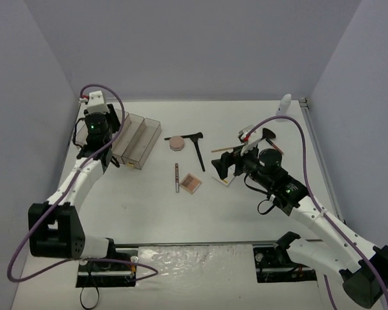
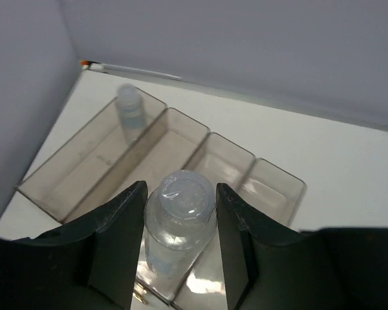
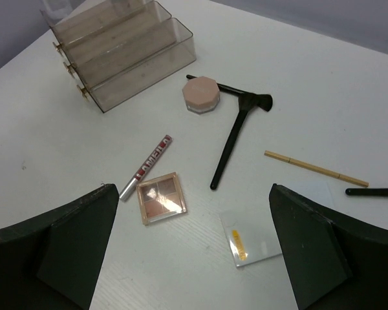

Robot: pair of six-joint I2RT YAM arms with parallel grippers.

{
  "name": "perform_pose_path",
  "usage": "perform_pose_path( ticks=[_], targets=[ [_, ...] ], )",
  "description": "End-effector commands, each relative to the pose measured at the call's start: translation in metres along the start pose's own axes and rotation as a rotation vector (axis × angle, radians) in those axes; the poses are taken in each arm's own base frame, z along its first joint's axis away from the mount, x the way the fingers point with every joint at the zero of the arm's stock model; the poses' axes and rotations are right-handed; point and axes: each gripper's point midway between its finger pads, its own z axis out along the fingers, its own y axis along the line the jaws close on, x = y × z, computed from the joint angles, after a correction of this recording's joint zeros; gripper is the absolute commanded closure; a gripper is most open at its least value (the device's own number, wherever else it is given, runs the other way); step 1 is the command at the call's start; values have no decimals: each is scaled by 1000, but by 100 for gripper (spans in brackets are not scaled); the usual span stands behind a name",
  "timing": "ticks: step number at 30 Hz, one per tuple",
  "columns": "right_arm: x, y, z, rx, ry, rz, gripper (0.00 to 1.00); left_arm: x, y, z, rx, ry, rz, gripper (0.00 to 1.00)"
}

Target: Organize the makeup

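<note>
My left gripper [image 2: 181, 197] is shut on a clear bottle [image 2: 178, 223], its cap upward, held above the clear organizer tray [image 2: 278, 184]. Another clear bottle [image 2: 129, 106] stands in the tray's far-left compartment. My right gripper [image 3: 193, 190] hangs open over the table with nothing between its fingers. Below it lie a square pink-brown palette [image 3: 161, 197] and a white pad with a yellow strip [image 3: 253, 239]. A red tube [image 3: 147, 166], a round pink compact [image 3: 200, 94], a black brush [image 3: 233, 139] and a thin tan pencil [image 3: 315, 168] lie further out.
The tray [image 1: 139, 139] sits at the back left, beside the left gripper [image 1: 97, 129]. A white bottle [image 1: 284, 103] stands at the back right by the wall. A second black brush [image 3: 373, 192] lies at the right. Grey walls enclose three sides.
</note>
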Motion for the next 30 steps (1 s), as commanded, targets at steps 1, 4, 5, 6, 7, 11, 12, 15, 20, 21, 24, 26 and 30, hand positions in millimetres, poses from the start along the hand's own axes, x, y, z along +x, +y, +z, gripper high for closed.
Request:
perform_pose_path(
  ticks=[1,4,5,6,7,11,12,15,20,21,24,26,30],
  targets=[
    [-10,-1,-5,3,-50,17,0,-87,66,41,-199,-319,-105,100],
    [-8,-2,-7,7,-49,16,0,-85,91,70,-248,-341,-91,100],
    [-7,-3,-8,12,-48,14,0,-89,97,77,-256,-360,-89,100],
    [-6,-5,-8,19,-47,11,0,-99,103,82,-258,-392,-90,100],
    [-3,-7,-7,26,-45,11,0,-100,107,89,-258,-404,-92,100],
    [7,-8,-1,27,-16,16,0,-99,120,114,-243,-445,-141,100],
    [8,-8,0,24,-12,16,0,-98,124,118,-239,-450,-139,100],
    [15,-11,4,30,12,19,0,-83,132,136,-233,-440,-168,100],
    [22,-17,9,50,33,28,0,-57,133,149,-226,-405,-190,100],
    [22,-18,9,51,34,29,0,-52,132,151,-224,-398,-195,100],
    [24,-21,10,59,38,32,0,-42,130,155,-208,-383,-205,100],
    [25,-23,10,64,41,34,0,-34,128,159,-194,-369,-211,100],
    [28,-22,10,57,48,39,0,-18,128,167,-184,-343,-211,100]
  ],
)
